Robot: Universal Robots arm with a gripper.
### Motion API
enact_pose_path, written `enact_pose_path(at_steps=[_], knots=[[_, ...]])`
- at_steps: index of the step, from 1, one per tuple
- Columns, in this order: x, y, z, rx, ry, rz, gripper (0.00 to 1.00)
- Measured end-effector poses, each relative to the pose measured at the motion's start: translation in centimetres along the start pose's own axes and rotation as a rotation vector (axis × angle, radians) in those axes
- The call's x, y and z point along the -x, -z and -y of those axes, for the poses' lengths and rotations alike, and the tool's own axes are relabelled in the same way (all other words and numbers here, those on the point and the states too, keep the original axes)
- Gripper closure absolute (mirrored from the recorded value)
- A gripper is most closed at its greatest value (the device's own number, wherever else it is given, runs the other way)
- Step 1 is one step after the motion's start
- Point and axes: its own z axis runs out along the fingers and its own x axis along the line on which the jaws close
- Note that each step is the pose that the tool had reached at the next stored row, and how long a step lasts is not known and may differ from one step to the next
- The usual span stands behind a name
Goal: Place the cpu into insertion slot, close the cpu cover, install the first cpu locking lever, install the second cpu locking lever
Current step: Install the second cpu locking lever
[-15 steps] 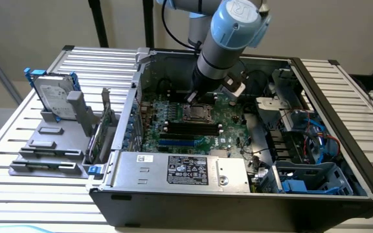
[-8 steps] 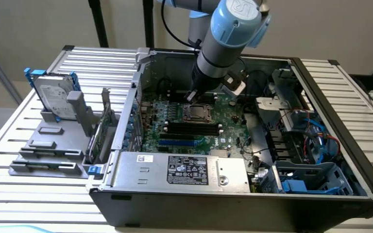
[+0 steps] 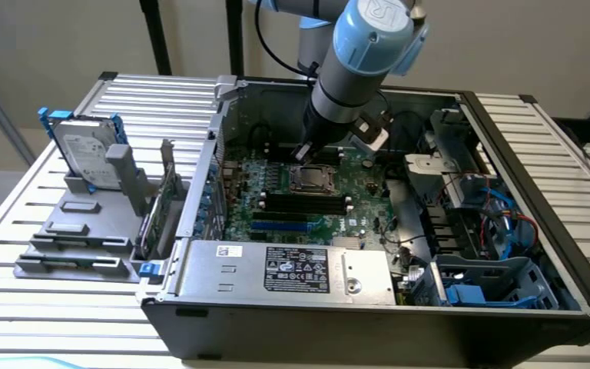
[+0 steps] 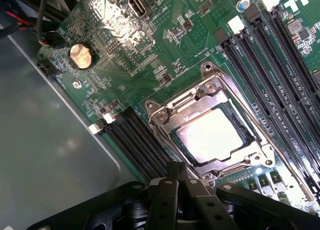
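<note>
In the wrist view the cpu (image 4: 210,135), a pale shiny square, lies in the insertion slot (image 4: 250,132). The silvery cpu cover (image 4: 197,102) lies down flat around it. A thin wire locking lever (image 4: 255,115) runs along one side of the socket. A second lever (image 4: 161,135) runs along the opposite side, ending close to my fingertips. My gripper (image 4: 178,169) is shut with nothing between its fingers, its tip just off the socket's edge. In the exterior view the gripper (image 3: 303,152) hangs over the motherboard, just behind the socket (image 3: 313,178).
Long black memory slots (image 4: 280,64) flank the socket on both sides. A coin battery (image 4: 81,55) sits on the green board. The grey power supply (image 3: 285,269) lies at the case's front, cables and a blue drive cage (image 3: 490,284) at the exterior view's right, a hard drive (image 3: 85,157) outside on the left.
</note>
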Motion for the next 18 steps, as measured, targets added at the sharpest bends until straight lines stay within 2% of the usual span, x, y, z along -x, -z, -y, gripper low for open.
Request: enact_pose_path(at_steps=[10, 18], knots=[[0.1, 0.06, -0.04, 0.0000, 0.000, 0.0002, 0.89], [1.2, 1.63, -0.70, -0.0011, -0.001, 0.0008, 0.89]])
